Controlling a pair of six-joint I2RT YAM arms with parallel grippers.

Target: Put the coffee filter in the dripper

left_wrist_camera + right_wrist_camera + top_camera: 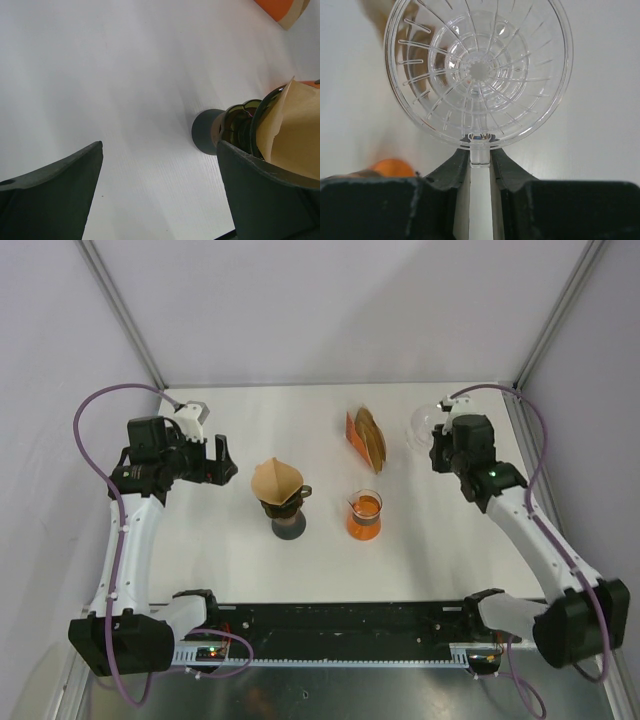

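Right end effector (pixel 481 155) pinching clear dripper (pixel 479 70) tab, left end effector (pixel 160 147) spread wide

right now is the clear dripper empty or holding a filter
Empty: the clear dripper shows bare ribs all the way through, with no paper inside.

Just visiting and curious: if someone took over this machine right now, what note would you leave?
Left gripper: open, empty, beside the dark dripper.
Right gripper: shut on the handle of the clear dripper, at the far right.
Paper filter sits in the dark dripper, mid-table; filter pack and orange carafe are nearby.
Done: filter seated, it seems.
To do: clear dripper holds no filter; probably set it down.
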